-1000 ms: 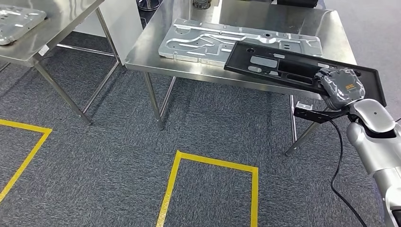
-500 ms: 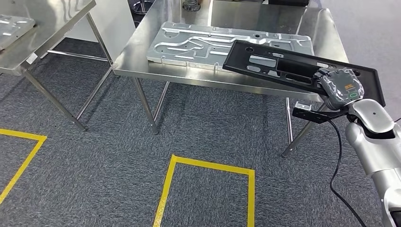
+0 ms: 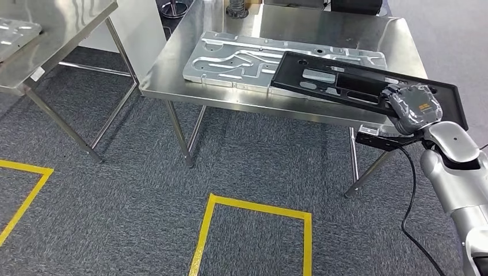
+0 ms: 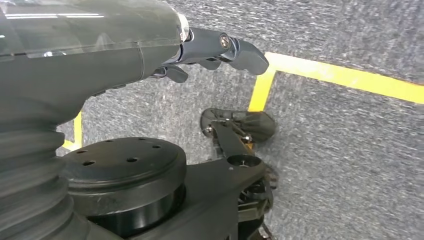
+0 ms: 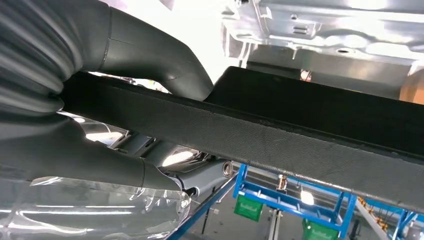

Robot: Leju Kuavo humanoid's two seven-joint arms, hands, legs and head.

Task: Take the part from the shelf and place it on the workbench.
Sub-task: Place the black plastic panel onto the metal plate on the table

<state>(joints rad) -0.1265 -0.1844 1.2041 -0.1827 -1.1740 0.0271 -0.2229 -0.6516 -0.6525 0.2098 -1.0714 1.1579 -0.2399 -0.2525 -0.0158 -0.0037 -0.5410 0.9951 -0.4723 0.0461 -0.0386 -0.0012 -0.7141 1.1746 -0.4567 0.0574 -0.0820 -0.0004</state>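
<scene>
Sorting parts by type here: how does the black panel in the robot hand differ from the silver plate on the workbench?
The black panel is dark and matte; the silver plate is shiny bare metal. The panel is held by the right robot hand, while the plate lies flat on the workbench. Both are long, flat parts with cut-outs.

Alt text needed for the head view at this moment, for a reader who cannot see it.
The robot's right hand holds a flat black rectangular panel with cutouts over a stainless steel workbench, where a silver stamped metal plate already lies. Grey carpet with yellow floor tape lies below.
</scene>
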